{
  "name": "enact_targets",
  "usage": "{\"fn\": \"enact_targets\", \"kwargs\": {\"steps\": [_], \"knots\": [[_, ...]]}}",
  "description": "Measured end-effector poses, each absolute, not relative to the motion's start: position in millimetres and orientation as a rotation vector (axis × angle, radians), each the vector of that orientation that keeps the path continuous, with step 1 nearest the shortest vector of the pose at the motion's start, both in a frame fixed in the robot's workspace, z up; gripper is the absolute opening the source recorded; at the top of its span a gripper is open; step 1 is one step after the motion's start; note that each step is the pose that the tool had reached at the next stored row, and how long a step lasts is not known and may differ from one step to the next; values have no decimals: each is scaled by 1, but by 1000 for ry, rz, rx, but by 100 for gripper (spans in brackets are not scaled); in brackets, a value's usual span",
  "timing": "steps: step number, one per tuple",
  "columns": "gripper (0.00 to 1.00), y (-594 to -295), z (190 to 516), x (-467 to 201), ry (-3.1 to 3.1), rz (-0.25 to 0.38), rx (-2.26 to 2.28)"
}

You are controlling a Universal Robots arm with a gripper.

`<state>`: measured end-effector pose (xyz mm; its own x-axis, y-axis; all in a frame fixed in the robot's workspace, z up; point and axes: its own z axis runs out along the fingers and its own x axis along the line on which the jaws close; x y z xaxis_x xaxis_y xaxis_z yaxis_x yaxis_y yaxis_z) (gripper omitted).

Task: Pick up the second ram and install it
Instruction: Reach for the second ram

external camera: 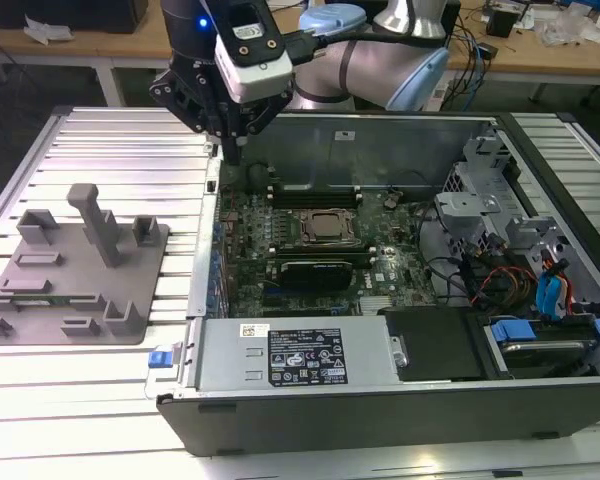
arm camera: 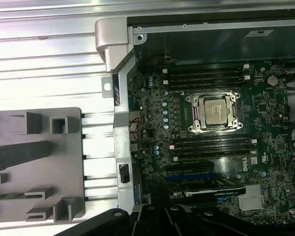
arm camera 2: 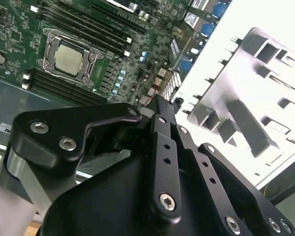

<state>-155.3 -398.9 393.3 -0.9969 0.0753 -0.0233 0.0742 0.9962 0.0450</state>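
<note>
Exterior view, nearest first: a silver power supply (external camera: 300, 352) lines the near wall of the open computer case (external camera: 380, 425). Beside the case, on the exterior view's left, a gray fixture (external camera: 75, 275) carries a thin greenish strip lying flat at its near-left part, seemingly the second ram (external camera: 45, 299). Farther in, the CPU (external camera: 330, 226) sits between memory slots (external camera: 315, 195). Over the case's far-left corner hangs the gripper (external camera: 236, 150), clenched, well apart from the ram.

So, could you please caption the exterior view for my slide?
Gripper poised over a corner of the open computer case, grey fixture alongside.
</note>
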Motion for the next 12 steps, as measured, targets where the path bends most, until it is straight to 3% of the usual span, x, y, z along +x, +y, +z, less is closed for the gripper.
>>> {"fn": "enact_targets", "kwargs": {"steps": [12], "knots": [[8,-399,393,-185,3113,69,116]]}}
